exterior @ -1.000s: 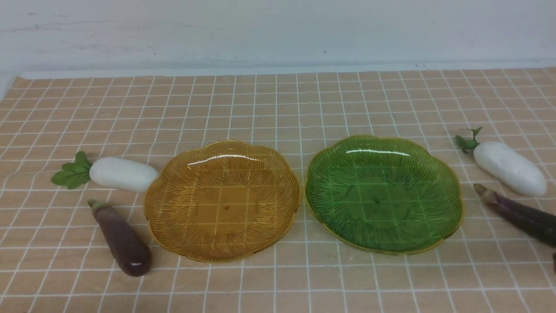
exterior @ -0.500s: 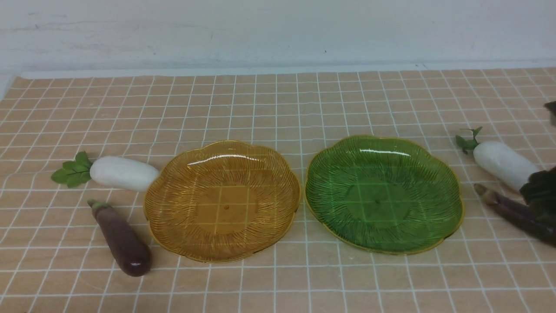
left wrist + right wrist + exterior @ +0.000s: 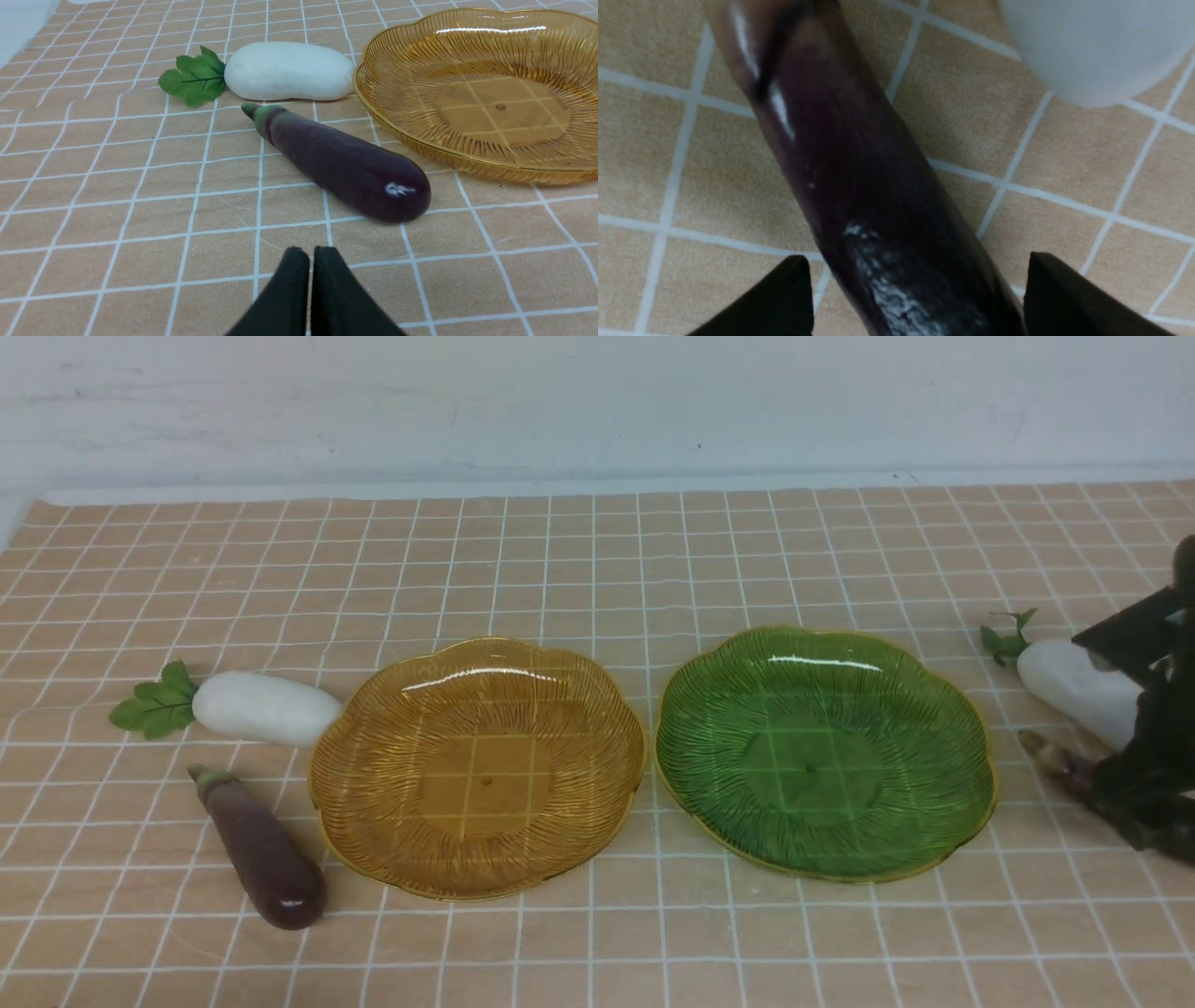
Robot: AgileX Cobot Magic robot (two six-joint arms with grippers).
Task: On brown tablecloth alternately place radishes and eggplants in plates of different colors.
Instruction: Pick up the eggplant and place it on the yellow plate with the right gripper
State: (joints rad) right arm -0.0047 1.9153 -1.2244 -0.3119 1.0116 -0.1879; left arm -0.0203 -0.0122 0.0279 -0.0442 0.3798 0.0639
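Observation:
On the brown tablecloth stand an amber plate and a green plate, both empty. A radish and an eggplant lie left of the amber plate. A second radish and a second eggplant lie right of the green plate. My right gripper is low over that eggplant and hides most of it. In the right wrist view the gripper is open, its fingers astride the eggplant, with the radish beside. My left gripper is shut and empty, near the left eggplant.
The left wrist view also shows the left radish and the amber plate's rim just beyond the eggplant. A pale wall stands behind the cloth's far edge. Bare cloth lies in front of and behind both plates.
My right arm has come in from the right edge and dropped over the right eggplant, now covering most of it and the radish's near end. Nothing else moved.

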